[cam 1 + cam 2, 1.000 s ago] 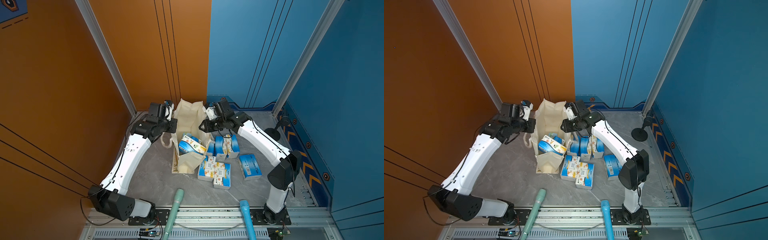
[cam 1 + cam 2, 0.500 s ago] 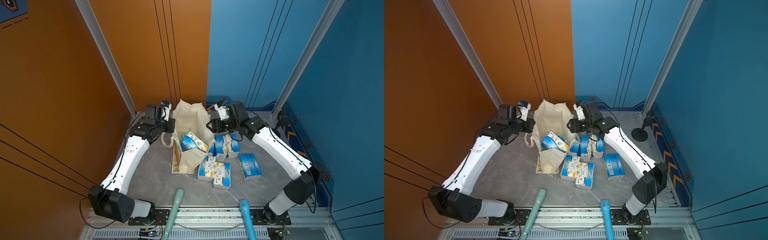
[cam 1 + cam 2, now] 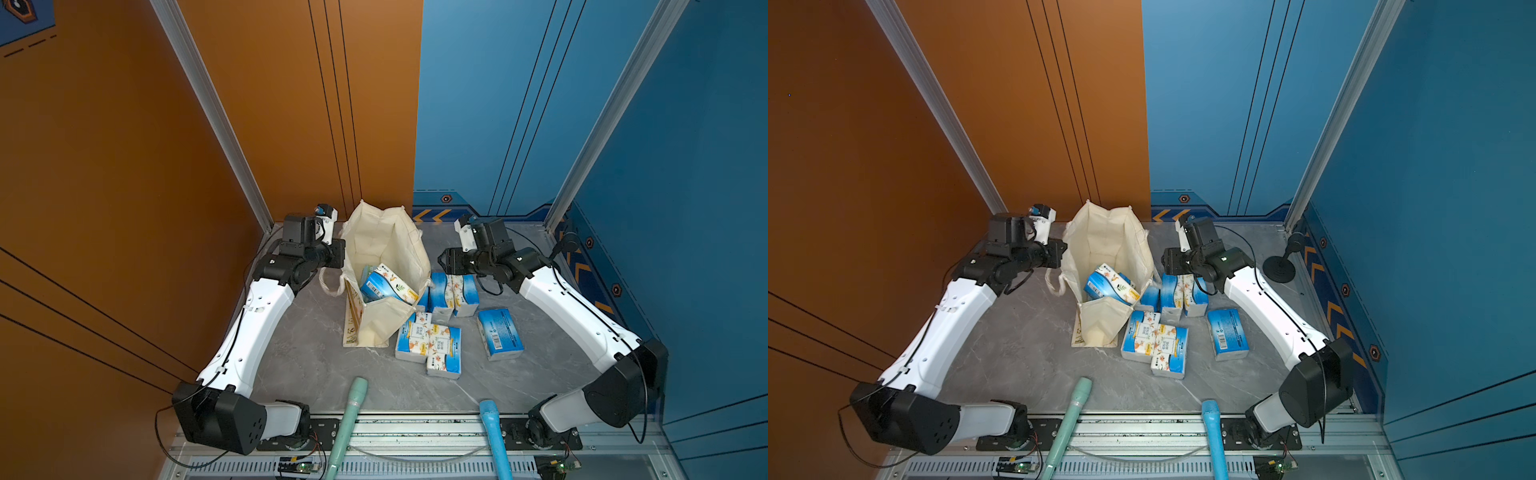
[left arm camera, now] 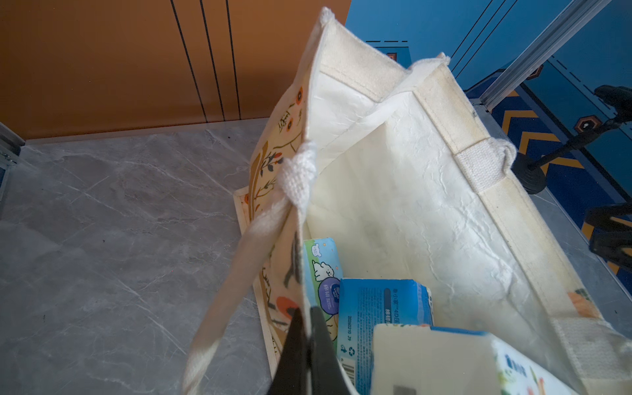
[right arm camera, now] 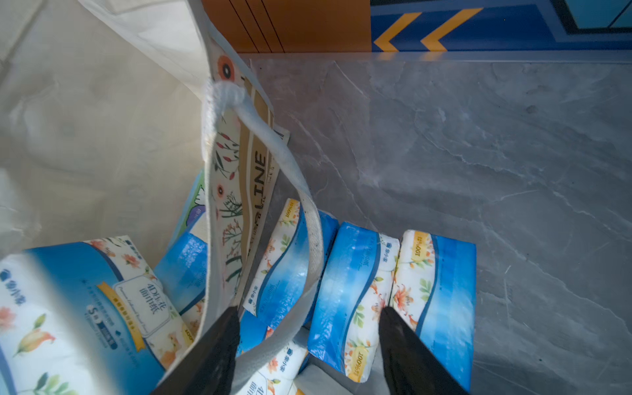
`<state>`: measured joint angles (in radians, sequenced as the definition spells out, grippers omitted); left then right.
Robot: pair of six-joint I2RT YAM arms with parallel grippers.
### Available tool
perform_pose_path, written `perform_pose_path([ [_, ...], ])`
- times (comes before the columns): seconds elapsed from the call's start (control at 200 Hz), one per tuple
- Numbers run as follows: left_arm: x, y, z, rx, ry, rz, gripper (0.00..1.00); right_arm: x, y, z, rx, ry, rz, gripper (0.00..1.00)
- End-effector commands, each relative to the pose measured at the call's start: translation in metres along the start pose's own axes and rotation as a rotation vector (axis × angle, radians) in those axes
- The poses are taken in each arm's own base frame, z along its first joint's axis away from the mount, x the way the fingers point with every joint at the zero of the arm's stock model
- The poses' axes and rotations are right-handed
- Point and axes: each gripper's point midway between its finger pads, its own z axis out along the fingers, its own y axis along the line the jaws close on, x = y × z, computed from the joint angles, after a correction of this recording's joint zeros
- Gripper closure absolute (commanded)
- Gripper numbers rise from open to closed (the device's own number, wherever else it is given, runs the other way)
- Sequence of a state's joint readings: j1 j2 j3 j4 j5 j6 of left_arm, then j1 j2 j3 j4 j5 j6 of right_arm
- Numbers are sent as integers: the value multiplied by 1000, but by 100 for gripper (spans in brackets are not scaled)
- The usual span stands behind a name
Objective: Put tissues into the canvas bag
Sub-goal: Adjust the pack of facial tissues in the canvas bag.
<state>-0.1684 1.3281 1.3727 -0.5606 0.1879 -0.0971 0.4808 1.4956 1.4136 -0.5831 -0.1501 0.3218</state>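
Observation:
The cream canvas bag [image 3: 386, 245] [image 3: 1108, 241] stands open at the table's middle back. My left gripper [image 4: 306, 313] is shut on its left wall, one finger inside and one outside, seen in both top views [image 3: 340, 253]. A blue-and-white tissue pack [image 3: 388, 286] [image 3: 1111, 286] lies tilted on other packs [image 4: 383, 304] inside the bag. My right gripper [image 5: 307, 309] [image 3: 442, 262] is open and holds nothing, just right of the bag and above upright packs [image 5: 359, 290]. The bag's loop handle [image 5: 297, 191] hangs in front of its fingers.
More tissue packs lie outside the bag: upright ones [image 3: 451, 293], a flat group [image 3: 430, 340] and a single one [image 3: 498, 332]. A teal handle [image 3: 351, 411] and a blue handle [image 3: 492, 432] stick in from the front edge. A black stand [image 3: 1281, 266] is at the right.
My right gripper drew back rightward from the bag. The left gripper kept its hold.

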Motion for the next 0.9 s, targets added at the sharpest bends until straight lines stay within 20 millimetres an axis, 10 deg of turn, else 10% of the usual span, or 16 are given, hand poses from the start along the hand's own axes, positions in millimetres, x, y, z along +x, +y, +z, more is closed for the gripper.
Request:
perform_pose_path([
  [0.0,0,0,-3,21,-16,8,100,-3,39,-25,-154,-51,-74,36],
  [0.26,0,0,-1,30,-19,1,100,-17,95,-74,-283,-179,-307,32],
  [0.896,-3,0,1,43,-19,1,100,24,157,-4,-336,125,-565,13],
])
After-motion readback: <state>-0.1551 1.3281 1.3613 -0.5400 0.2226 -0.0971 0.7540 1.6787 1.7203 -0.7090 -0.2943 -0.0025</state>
